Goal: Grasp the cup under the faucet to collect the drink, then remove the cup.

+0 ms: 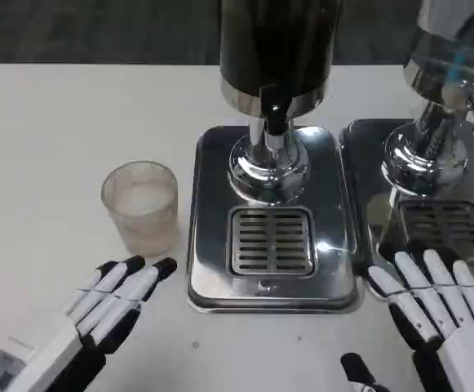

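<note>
A clear ribbed plastic cup (pixel 141 206) stands upright on the white table, left of the drink dispenser's steel base (pixel 212 212). The dispenser's dark tank (pixel 277 41) and its faucet (pixel 275 114) rise over a slotted drip grate (pixel 270 241), which is bare. My left hand (pixel 114 302) hovers at the front left, fingers stretched out toward the cup and a short way in front of it, holding nothing. My right hand (pixel 428 306) hovers at the front right by the base's corner, fingers spread, empty.
A second dispenser (pixel 445 98) with its own steel base and grate (pixel 445 233) stands at the right edge, close behind my right hand. Open white table spreads to the left and far left of the cup.
</note>
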`<act>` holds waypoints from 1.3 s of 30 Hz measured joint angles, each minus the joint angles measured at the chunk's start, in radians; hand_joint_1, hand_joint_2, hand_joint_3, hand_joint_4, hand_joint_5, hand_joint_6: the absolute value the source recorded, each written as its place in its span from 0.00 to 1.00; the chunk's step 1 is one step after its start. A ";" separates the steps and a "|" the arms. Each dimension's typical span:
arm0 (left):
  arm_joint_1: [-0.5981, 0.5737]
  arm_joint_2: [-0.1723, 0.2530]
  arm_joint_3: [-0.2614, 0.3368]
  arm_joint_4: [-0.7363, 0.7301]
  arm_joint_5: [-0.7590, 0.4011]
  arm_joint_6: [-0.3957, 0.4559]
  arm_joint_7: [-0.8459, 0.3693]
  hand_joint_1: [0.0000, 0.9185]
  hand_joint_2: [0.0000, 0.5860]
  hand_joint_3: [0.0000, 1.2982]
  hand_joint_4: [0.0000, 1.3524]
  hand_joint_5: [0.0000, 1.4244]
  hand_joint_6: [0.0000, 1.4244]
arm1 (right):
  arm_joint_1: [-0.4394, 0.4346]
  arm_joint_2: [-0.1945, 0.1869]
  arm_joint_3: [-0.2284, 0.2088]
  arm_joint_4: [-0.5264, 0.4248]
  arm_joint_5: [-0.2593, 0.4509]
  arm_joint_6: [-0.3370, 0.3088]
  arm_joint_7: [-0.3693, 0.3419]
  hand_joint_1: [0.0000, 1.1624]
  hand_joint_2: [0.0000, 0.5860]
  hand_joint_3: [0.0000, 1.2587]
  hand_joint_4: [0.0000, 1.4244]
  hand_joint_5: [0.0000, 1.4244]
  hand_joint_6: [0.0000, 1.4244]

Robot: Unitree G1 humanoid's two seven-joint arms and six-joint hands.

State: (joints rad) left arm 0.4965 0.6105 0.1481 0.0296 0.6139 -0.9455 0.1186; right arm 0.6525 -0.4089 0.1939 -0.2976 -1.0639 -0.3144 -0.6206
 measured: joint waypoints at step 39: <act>-0.278 -0.073 -0.013 0.285 -0.119 0.036 0.074 0.00 0.09 0.00 0.00 0.00 0.00 | -0.047 0.060 0.008 0.011 0.049 0.002 0.001 0.35 0.67 0.20 0.11 0.05 0.03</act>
State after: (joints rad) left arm 0.2190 0.5377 0.1356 0.3148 0.4945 -0.9092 0.1926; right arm 0.6055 -0.3485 0.2020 -0.2867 -1.0148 -0.3120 -0.6193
